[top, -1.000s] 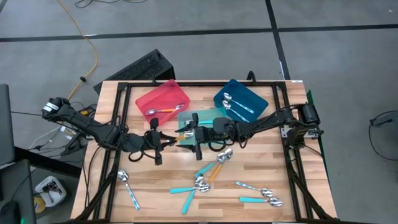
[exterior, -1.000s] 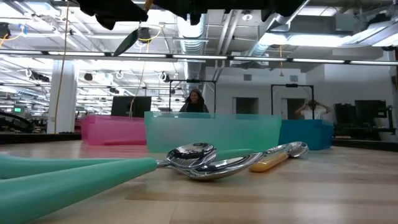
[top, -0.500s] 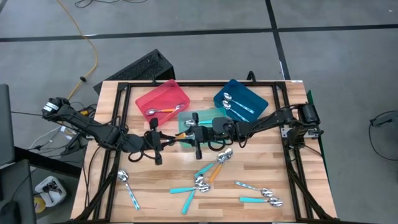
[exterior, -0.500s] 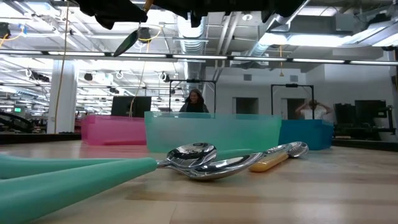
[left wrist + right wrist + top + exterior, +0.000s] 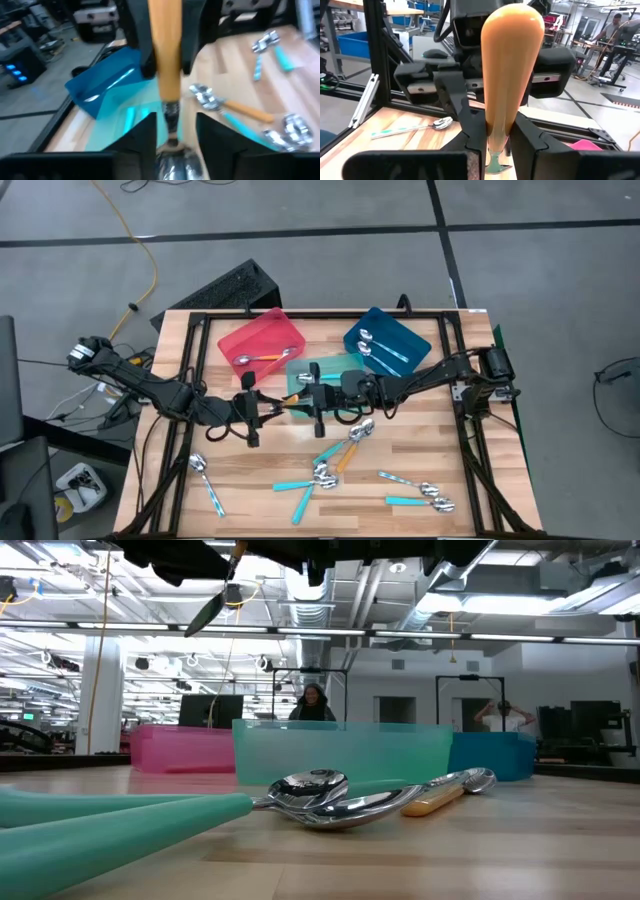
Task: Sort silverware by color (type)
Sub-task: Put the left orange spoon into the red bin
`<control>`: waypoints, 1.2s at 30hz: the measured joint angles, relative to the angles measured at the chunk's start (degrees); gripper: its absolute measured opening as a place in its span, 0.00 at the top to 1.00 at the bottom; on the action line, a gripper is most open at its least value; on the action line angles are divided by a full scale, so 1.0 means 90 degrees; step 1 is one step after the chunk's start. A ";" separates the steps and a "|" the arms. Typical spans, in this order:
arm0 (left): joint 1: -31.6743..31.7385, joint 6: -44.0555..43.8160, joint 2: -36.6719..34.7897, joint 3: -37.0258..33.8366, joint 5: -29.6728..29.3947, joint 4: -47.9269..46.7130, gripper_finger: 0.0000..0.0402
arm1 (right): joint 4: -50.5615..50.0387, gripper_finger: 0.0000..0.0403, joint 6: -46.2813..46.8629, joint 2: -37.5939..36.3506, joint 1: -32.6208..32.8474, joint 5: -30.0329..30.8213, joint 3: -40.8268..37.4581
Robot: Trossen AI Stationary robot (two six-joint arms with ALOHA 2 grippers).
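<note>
The surface (image 5: 250, 480) carries three trays along its far half: a red tray (image 5: 285, 330), a teal tray (image 5: 340, 363) and a blue tray (image 5: 405, 330).

Both arms reach in over the middle and meet just in front of the teal tray, left from the left, right from the right; neither has shifted over the last second.

Red tray: one orange-handled spoon (image 5: 256, 358) and a second spoon; blue tray: two pale-handled spoons (image 5: 378, 348); sorting is begun, not far advanced.

The loose spoons (image 5: 335, 460), mostly teal-handled with one orange, lie unsorted on the near half; one more lies apart near the left edge.

The item in hand is the orange spoon (image 5: 507, 75), held in the air between the two arms, clear of the surface.

- Right fingers (image 5: 475, 135): clenched on its handle, pads pressed against both sides; a second ago they stood wide.
- Left fingers (image 5: 145, 140): released; a gap shows on each side of the spoon's neck, where before they were clamped.

Finding: the spoon has just passed from left to right, and the right arm alone carries it; in the low view its hanging bowl has tilted slightly.

Judgement: next comes the carry to the red tray; the grip is on a smooth tapered handle, so slipping is the risk.
</note>
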 joint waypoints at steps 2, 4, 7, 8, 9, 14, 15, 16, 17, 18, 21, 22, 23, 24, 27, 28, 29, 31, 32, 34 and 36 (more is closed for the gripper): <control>0.0002 0.0005 -0.0047 0.0000 -0.0250 -0.0229 0.62 | -0.0026 0.80 0.0000 0.0000 -0.0003 0.0009 0.0000; 0.0002 -0.0062 -0.0131 0.0052 -0.0490 -0.0549 0.55 | -0.0100 0.80 0.0022 0.0000 -0.0005 0.0088 0.0000; 0.0002 -0.0330 -0.0311 0.0274 -0.0712 -0.1221 0.48 | -0.0292 0.80 0.0134 0.0000 -0.0005 0.0322 0.0000; 0.0002 -0.0440 -0.0381 0.0342 -0.0790 -0.1455 0.47 | -0.0365 0.80 0.0150 0.0000 -0.0024 0.0348 0.0000; 0.0002 -0.0526 -0.0453 0.0400 -0.0857 -0.1650 0.45 | -0.0399 0.80 0.0152 0.0000 -0.0038 0.0356 -0.0001; 0.0002 -0.1211 -0.0864 0.0512 -0.1065 -0.2307 0.44 | -0.0371 0.80 0.0189 -0.0002 -0.0153 0.0515 -0.0002; 0.0002 -0.1357 -0.0949 0.0512 -0.1041 -0.2448 0.44 | -0.0387 0.80 0.0203 -0.0002 -0.0179 0.0641 -0.0002; 0.0002 -0.1500 -0.1039 0.0512 -0.0995 -0.2579 0.44 | -0.0397 0.80 0.0213 -0.0002 -0.0202 0.0772 -0.0002; 0.0002 -0.1640 -0.1121 0.0512 -0.0975 -0.2730 0.44 | -0.0419 0.80 0.0199 -0.0002 -0.0234 0.0914 -0.0002; 0.0002 -0.1787 -0.1196 0.0512 -0.0974 -0.2863 0.44 | -0.0468 0.80 0.0160 -0.0002 -0.0248 0.1084 -0.0002; 0.0001 -0.2138 -0.1383 0.0512 -0.0914 -0.3121 0.44 | -0.0867 0.80 -0.0095 -0.0002 -0.0324 0.1619 0.0094; 0.0002 -0.2194 -0.1427 0.0512 -0.0865 -0.3139 0.44 | -0.1029 0.80 -0.0221 -0.0002 -0.0352 0.1683 0.0179; 0.0002 -0.2229 -0.1465 0.0512 -0.0804 -0.3137 0.44 | -0.1180 0.80 -0.0331 0.0000 -0.0379 0.1704 0.0290; 0.0000 -0.2246 -0.1500 0.0512 -0.0747 -0.3139 0.44 | -0.1316 0.80 -0.0405 0.0000 -0.0417 0.1727 0.0430; -0.0065 -0.2301 -0.1543 0.0512 -0.0642 -0.3156 0.44 | -0.1738 0.80 -0.0745 -0.0007 -0.0573 0.1797 0.0804; -0.0112 -0.2303 -0.1546 0.0512 -0.0651 -0.3175 0.44 | -0.1856 0.80 -0.0832 -0.0007 -0.0633 0.1795 0.0911; -0.0157 -0.2305 -0.1547 0.0512 -0.0660 -0.3190 0.44 | -0.1946 0.80 -0.0893 -0.0004 -0.0705 0.1793 0.1008; -0.0259 -0.2311 -0.1547 0.0512 -0.0684 -0.3233 0.44 | -0.2029 0.80 -0.1018 -0.0002 -0.0859 0.1794 0.1181; -0.0307 -0.2346 -0.1547 0.0512 -0.0709 -0.3253 0.44 | -0.2022 0.80 -0.1056 -0.0005 -0.0941 0.1798 0.1235; -0.0417 -0.2381 -0.1548 0.0512 -0.0717 -0.3279 0.44 | -0.2022 0.80 -0.1021 -0.0005 -0.1118 0.1802 0.1308; -0.0534 -0.2451 -0.1547 0.0512 -0.0717 -0.3360 0.44 | -0.2050 0.80 -0.0844 -0.0003 -0.1283 0.1804 0.1357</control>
